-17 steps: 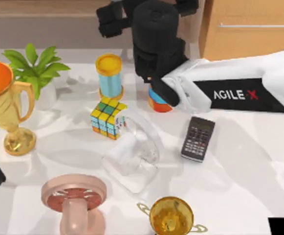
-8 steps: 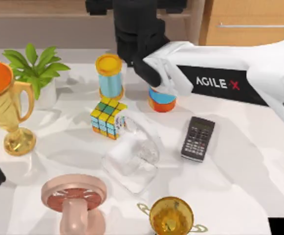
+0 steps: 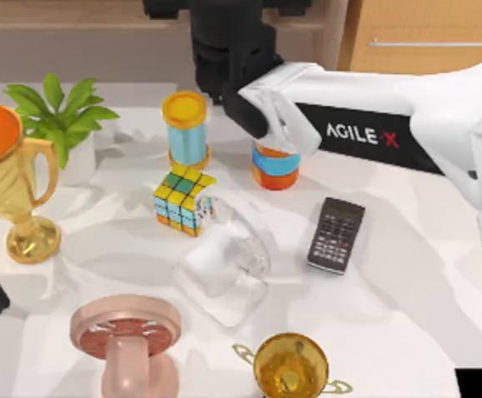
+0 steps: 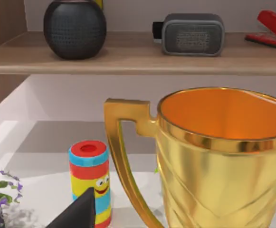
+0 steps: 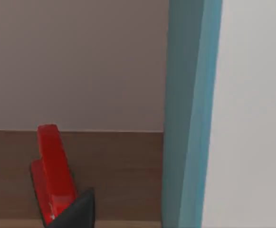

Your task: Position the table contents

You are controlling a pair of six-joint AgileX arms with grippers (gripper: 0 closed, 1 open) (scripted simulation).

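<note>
At the near edge of our white table stand a small gold cup and a pink dumbbell-like piece. Farther in lie a clear plastic jug, a calculator and a colour cube; at the left, the big gold trophy and a plant. Beyond them stand a yellow-capped can and a striped can — more of it is uncovered now, since our right arm has slid left and back toward the shelf. We cannot tell whether either hand is spread or pressed together.
</note>
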